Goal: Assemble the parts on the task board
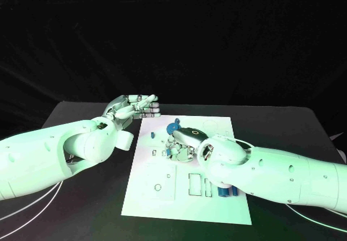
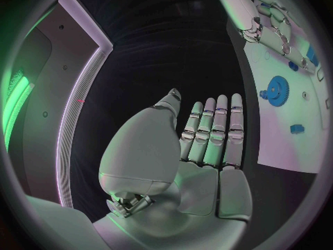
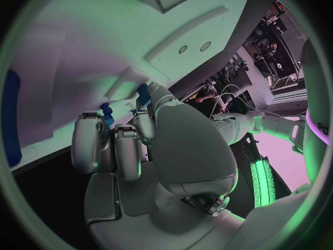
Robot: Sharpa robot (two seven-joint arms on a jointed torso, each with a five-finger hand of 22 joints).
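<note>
right hand: my right hand (image 1: 185,145) was down on the middle of the task board (image 1: 155,191), fingers curled in close. in the right wrist view a small blue part (image 3: 144,94) sat right at the fingertips (image 3: 144,129), with a second blue piece (image 3: 107,114) beside it. i judged the hand was pinching the part, though the contact itself was half hidden.

left hand: my left hand (image 1: 133,108) hung off the board's far corner, well apart from the right hand. in the left wrist view its fingers (image 2: 216,132) lay straight and side by side, holding nothing.

blue gear: the blue gear (image 1: 173,127) sat on the board just beyond the right hand's fingers, close to them; it also showed flat on the board in the left wrist view (image 2: 277,88).

spare parts: a few blue pieces (image 1: 221,191) lay on the board behind the right hand, beside its forearm. another small blue piece (image 2: 297,129) lay apart from the gear.

step in hand: i read this as seating a small part into its place on the board, with the right hand doing the work and the left idle.

next move: it called for a steady push straight down, then easing the fingers off without dragging the part or nudging the gear. i couldn't tell whether the part was already fully seated.
</note>
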